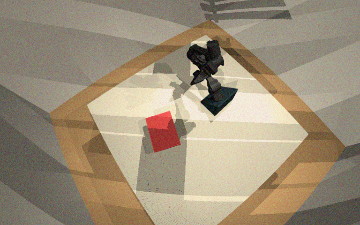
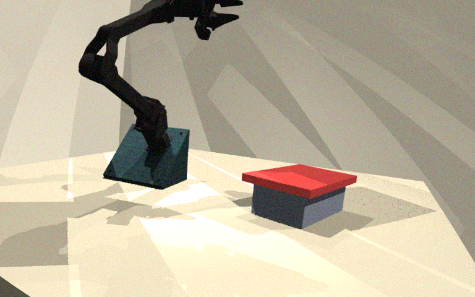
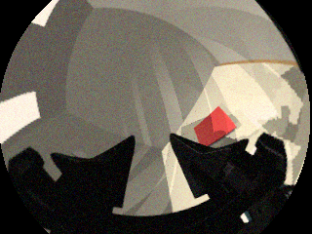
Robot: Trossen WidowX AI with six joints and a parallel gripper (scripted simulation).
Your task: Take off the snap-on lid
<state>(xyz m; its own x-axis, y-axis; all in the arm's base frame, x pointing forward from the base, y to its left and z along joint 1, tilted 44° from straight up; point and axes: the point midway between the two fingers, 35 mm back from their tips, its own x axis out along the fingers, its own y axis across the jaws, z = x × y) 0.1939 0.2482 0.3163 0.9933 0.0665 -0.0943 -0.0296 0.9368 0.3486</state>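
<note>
Tool: my tool point(image 1: 193, 78) point(image 2: 240, 10) point(image 3: 152, 136) is hanging released and partly open, with nothing sitting between its two fingers.
Tool position: I am holding it high above the desk point(image 1: 238, 164) point(image 2: 209, 273) point(image 3: 244, 93), well apart from the lid, its fingertips pointing to the right in the exterior view.
Lid: the red lid point(image 1: 163, 135) point(image 2: 297, 180) point(image 3: 214, 127) is lying level on top of the box, its edges jutting out past the walls below.
Box: the blue-grey storage box point(image 2: 278, 206) is standing upright on the desk under the lid; from the top view the lid is hiding it.
Arm: my black arm point(image 1: 213, 85) point(image 2: 125, 91) is rising from the base, bending back at the elbow and reaching over toward the box's side.
Base: the dark teal wedge point(image 1: 208, 103) point(image 2: 122, 154) is sitting on the desk, apart from the box.
Wrist view: the lid is showing beyond the finger on the picture's right, not between the fingertips.
Light: shadows are falling across the desk and part of the lid.
</note>
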